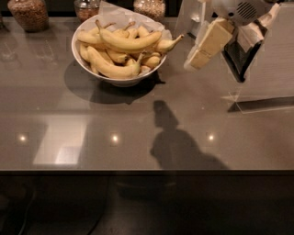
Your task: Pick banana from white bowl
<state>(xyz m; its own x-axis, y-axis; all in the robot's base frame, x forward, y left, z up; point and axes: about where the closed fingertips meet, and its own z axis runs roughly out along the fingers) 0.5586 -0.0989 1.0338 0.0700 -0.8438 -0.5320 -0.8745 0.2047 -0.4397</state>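
The white bowl (120,81) stands at the back left of the grey table and holds several yellow bananas. The banana (128,44), long, slender and curved, lies across the top of the pile with its thin stem pointing up left. A thicker banana (110,69) lies along the bowl's front. My gripper (196,57), cream-coloured, hangs above the table just right of the bowl, tilted down to the left. It is apart from the bowl and holds nothing that I can see. Its shadow falls on the table in front.
Three glass jars (28,13) (86,7) (149,7) stand along the back edge. White paper (115,11) lies behind the bowl. A clear stand with a black device (239,59) is at the right. The table's front edge (147,170) runs across the lower part.
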